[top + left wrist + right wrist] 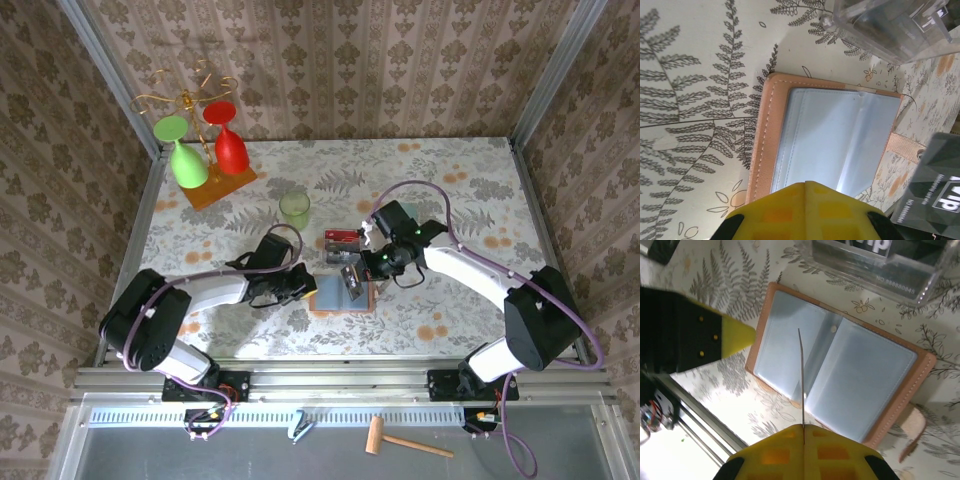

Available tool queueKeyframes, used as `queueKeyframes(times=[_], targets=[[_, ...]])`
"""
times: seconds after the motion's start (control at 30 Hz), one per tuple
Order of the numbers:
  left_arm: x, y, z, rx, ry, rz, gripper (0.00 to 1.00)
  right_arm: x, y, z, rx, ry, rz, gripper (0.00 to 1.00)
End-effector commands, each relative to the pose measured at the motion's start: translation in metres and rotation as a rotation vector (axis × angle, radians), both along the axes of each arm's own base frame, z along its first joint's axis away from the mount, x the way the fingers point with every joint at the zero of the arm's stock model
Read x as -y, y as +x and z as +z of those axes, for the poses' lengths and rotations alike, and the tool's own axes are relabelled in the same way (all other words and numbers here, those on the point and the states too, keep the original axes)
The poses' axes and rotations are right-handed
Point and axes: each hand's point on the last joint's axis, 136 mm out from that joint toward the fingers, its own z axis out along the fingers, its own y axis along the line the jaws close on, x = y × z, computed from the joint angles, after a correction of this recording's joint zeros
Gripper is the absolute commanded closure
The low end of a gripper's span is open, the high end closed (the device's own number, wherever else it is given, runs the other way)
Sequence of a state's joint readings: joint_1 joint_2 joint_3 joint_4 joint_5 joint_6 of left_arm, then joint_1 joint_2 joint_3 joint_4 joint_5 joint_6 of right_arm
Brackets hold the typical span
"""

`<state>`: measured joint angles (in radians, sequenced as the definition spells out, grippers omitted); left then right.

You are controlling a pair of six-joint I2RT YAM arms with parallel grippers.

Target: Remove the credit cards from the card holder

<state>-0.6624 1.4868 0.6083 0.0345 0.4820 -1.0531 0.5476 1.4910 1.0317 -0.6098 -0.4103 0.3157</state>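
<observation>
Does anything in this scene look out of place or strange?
A wooden mallet lies on the grey ledge at the near edge, off the table. Nothing else stands out; the wallet lies open and flat.

Card holder [330, 296] open flat, salmon rim, grey-blue pockets up; grey card [352, 280] tilted above it; red card [338, 236] beyond.
</observation>
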Motion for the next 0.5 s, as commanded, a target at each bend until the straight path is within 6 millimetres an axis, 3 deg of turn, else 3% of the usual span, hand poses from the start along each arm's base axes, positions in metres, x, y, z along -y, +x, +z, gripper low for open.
queueKeyframes(times=[0.0,0.27,0.47], targets=[[-0.005,0.003,0.005,0.033,-0.006,0.009,0.93,0.016,-0.008,0.013,0.095,-0.103,0.2,1.0],[-0.014,0.001,0.009,0.048,-0.007,0.031,0.93,0.023,-0.015,0.036,0.228,-0.177,0.573,1.0],[-0.022,-0.001,0.014,0.063,0.001,0.045,0.93,0.031,-0.019,0.04,0.249,-0.241,0.785,1.0]])
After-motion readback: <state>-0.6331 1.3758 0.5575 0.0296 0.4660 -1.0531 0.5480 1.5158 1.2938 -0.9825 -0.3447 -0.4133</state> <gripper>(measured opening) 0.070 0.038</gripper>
